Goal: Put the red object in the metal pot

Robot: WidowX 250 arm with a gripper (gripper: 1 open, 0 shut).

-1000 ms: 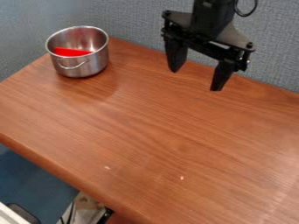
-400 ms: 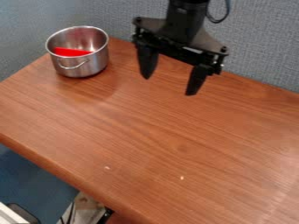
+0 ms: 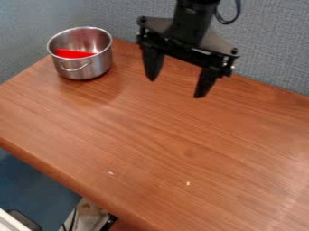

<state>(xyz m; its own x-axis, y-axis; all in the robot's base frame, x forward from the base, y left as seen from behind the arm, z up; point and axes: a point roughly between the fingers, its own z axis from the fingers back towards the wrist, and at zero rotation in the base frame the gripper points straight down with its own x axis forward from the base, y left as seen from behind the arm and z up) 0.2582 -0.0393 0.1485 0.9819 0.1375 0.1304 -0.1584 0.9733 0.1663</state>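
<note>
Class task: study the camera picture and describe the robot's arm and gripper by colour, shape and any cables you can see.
The gripper is matte black throughout: a wide horizontal crossbar carrying two long, tapering fingers. Above it, a black, blocky wrist section rises out of the picture. A thin dark cable loops beside the wrist at the top edge. No markings or labels can be made out.

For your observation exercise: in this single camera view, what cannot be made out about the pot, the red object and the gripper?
- Red object: shape unclear; small, and the pot wall hides its lower part.
- Pot: a second handle, if any, not visible.
- Gripper: open and empty, but the arm above is cut off by the top edge.
- Under the table: blurred, partly cut off at the bottom edge.
</note>
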